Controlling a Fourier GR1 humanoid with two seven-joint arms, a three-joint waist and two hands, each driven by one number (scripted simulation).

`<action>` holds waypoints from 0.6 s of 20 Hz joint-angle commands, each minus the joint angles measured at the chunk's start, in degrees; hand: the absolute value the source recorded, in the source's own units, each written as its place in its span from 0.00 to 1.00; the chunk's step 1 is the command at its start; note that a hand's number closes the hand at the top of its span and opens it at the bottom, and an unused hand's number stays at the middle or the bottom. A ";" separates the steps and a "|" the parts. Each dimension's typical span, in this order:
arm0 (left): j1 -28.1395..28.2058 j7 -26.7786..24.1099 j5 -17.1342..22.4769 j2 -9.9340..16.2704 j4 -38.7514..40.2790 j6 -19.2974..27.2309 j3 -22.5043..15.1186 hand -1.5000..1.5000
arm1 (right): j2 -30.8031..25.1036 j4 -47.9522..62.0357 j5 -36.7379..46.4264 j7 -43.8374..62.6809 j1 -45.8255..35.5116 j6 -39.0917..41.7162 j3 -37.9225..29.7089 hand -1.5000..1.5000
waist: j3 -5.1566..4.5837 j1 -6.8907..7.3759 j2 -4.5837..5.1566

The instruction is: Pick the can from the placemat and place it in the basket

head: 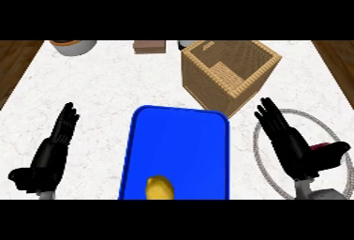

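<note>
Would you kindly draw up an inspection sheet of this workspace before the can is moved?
Surface: white marble counter.
Job's things: wicker basket upright, far right, top open; round placemat with a pale rim, under the right hand; small red thing by its thumb, possibly the can, mostly hidden.
Clutter: blue tray at centre, carrying a yellow item; grey pot and brown box at the far edge.
Hands: left hand open, at the left; right hand open.
Cables: nothing seen.
Surroundings: wooden boards on both sides.

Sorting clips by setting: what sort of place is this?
Probably a kitchen counter: a white marbled top edged by wood, carrying a wicker basket, a blue tray and a grey pot.
</note>
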 commanded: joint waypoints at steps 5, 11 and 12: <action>-0.44 3.83 1.15 2.74 1.52 4.02 7.12 0.50 | -9.62 5.98 5.35 -2.91 10.77 -20.41 -22.46 1.00 | -0.80 -6.01 1.31; -6.48 10.59 2.42 2.19 1.63 2.10 4.91 0.50 | -3.75 7.47 14.63 -12.53 4.33 -42.04 -29.26 0.00 | -0.73 -0.89 2.32; -6.47 11.17 2.17 1.59 1.69 2.53 4.28 0.50 | -3.84 8.42 16.41 -10.78 4.48 -46.34 -30.03 0.00 | -0.80 -0.63 2.35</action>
